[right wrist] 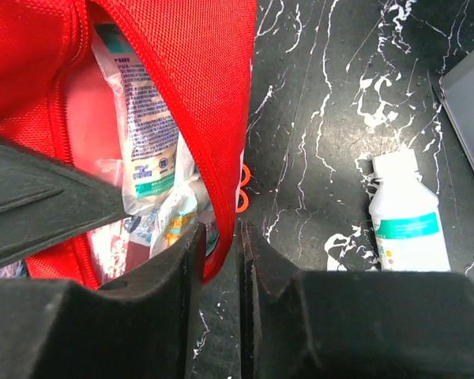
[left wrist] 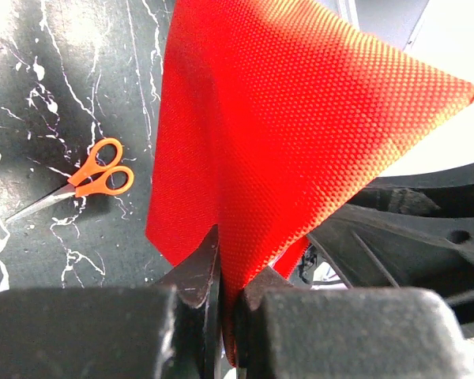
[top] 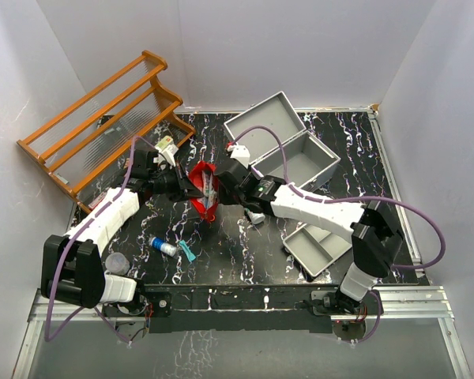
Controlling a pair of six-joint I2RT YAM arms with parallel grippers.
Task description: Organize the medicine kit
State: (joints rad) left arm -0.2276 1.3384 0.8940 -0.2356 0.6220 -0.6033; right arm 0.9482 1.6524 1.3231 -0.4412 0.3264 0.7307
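Boxy grey metal case [top: 329, 170], woven red pouch [top: 205, 189]

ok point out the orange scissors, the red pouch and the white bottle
orange scissors [left wrist: 84, 182], left wrist view, where the two handles meet
red pouch [right wrist: 221, 79], right wrist view, outer fabric wall
white bottle [right wrist: 407, 237], right wrist view, middle of its body

left fingers [left wrist: 191, 278] closed on lower edge of red mesh fabric [left wrist: 284, 118], which rises in tented fold. orange-handled scissors [left wrist: 95, 178] flat on black marbled counter [left wrist: 31, 79], left of fabric. dark machine part [left wrist: 411, 229] at right.
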